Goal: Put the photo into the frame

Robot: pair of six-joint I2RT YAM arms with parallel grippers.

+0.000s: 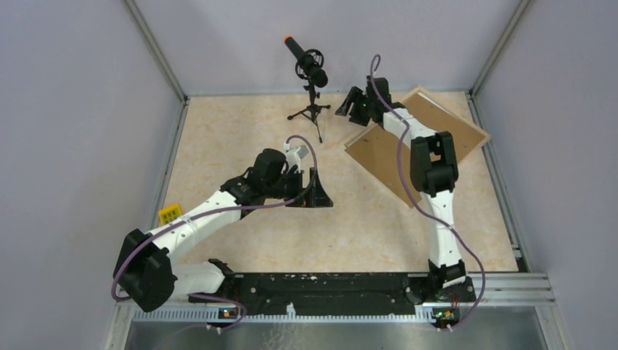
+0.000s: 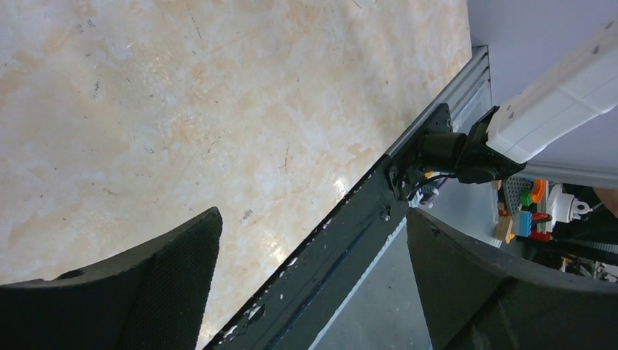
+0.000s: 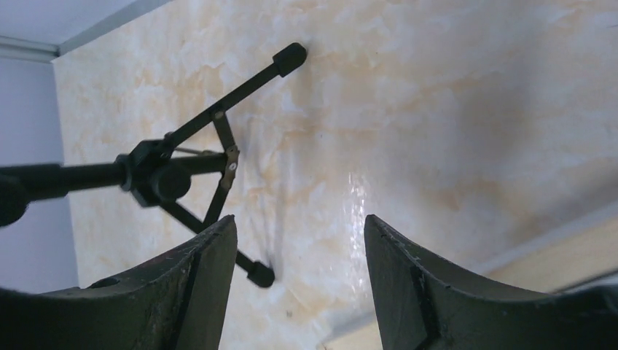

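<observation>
Top external view: beige marbled table (image 1: 240, 131); frame (image 1: 379, 159) lying flat in the upper right, set at a slant, brown face up with a narrow pale edge, partly covered by the right arm. Right gripper (image 1: 350, 106) sits just off the frame's upper-left side, between the frame and the microphone (image 1: 310, 65) on its small tripod at upper centre. Left gripper (image 1: 313, 191) is at mid-table, well apart from the frame. A yellow block (image 1: 170, 214) lies at the left, beside the left arm. Right wrist view: right gripper (image 3: 299, 222) fingers spread, nothing between them, bare table below; tripod legs at the left, a strip of the frame (image 3: 576, 259) at the lower right. Left wrist view: left gripper (image 2: 313, 219) fingers spread and holding nothing, over the table's dark near rail (image 2: 350, 233).
</observation>
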